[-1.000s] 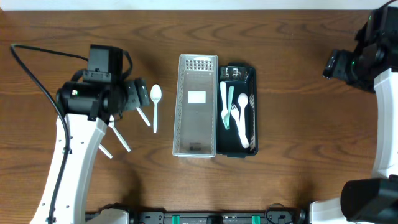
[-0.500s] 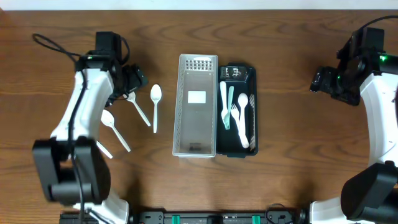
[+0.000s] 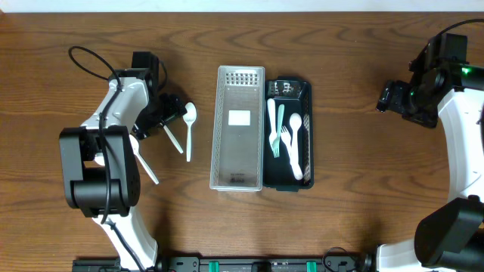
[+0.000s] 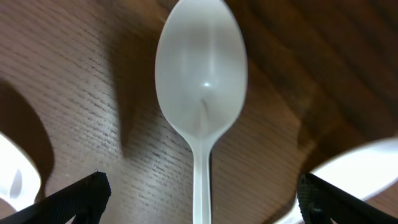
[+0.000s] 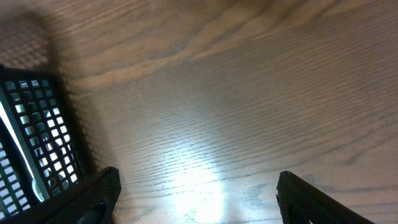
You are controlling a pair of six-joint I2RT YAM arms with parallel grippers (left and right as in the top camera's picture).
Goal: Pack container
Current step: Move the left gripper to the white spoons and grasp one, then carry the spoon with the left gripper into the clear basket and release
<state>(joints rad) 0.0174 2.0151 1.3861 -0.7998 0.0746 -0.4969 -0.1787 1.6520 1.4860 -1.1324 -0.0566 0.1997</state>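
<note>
One spoon [image 3: 189, 130] | axis near-far, bowl far | left tool [image 4: 202, 205] released | right tool [image 5: 196, 196] released

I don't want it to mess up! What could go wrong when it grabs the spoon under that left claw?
The open left gripper hangs over the spoon, but another spoon lies close beside it, so it might bump or catch that one too. The spoon lies flat on the table, so the fingers could slip off its thin handle.
</note>
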